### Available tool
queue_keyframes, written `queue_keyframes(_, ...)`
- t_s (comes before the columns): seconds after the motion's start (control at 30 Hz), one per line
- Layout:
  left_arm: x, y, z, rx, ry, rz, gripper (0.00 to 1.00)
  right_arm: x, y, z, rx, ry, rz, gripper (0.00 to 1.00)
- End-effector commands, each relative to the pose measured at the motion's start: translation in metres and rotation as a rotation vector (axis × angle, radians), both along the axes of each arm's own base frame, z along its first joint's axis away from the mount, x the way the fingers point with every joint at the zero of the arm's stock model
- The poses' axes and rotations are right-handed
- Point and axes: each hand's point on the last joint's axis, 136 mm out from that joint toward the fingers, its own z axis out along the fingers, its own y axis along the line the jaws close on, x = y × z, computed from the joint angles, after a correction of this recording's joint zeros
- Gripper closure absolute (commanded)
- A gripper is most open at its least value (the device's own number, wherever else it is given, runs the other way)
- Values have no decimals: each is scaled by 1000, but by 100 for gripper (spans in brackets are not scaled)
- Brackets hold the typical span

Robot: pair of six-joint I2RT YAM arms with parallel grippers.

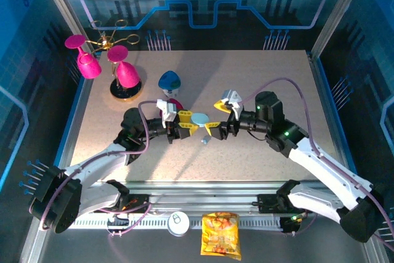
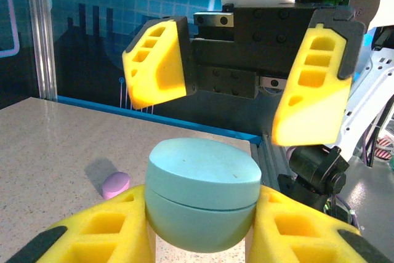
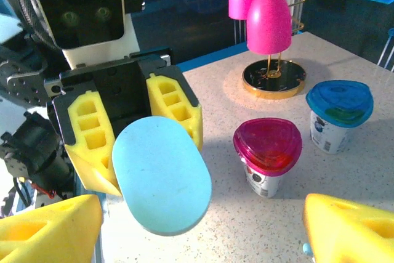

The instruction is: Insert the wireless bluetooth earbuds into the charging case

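My left gripper (image 1: 192, 121) is shut on a pale blue pebble-shaped charging case (image 1: 200, 118), holding it above the middle of the table. The case (image 2: 203, 195) sits between the yellow fingers (image 2: 108, 229) with its lid closed along a visible seam. My right gripper (image 1: 215, 117) faces it from the right, open and almost touching the case (image 3: 161, 173). Its jaws stand wide apart with nothing between them (image 2: 234, 84). A small pinkish-purple earbud (image 2: 116, 184) lies on the table beyond the case. A tiny pale piece, perhaps another earbud (image 1: 205, 141), lies just in front of the grippers.
A pink-lidded cup (image 3: 266, 152) and a blue-lidded cup (image 3: 338, 112) stand behind the grippers. A gold stand with pink glasses (image 1: 104, 60) is at the back left. A can (image 1: 177, 222) and a snack bag (image 1: 220, 232) lie on the front rail.
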Motion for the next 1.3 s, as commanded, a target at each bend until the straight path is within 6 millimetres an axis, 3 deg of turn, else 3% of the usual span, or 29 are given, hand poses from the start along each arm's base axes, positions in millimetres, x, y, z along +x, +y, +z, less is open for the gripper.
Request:
queue_keyframes(0.0,-4,0,8,-16,-13,-27,67,-8,11,14,-18,-58,62,16)
queue_keyframes(0.2,-8,0,9,-20,-5,-44,67,10,6,10,-47,-48,-29,20)
queue_keyframes(0.43,-7,0,10,-24,4,-41,67,-7,19,4,-87,-58,72,19)
queue_keyframes(0.67,-8,1,12,-27,6,-40,67,7,17,-7,-134,-49,12,20)
queue_keyframes(0.93,-11,1,10,-17,7,-54,67,20,5,8,-99,-78,-77,35)
queue_keyframes(1.27,-11,-2,10,-16,0,-74,67,23,-1,10,-72,-66,-87,39)
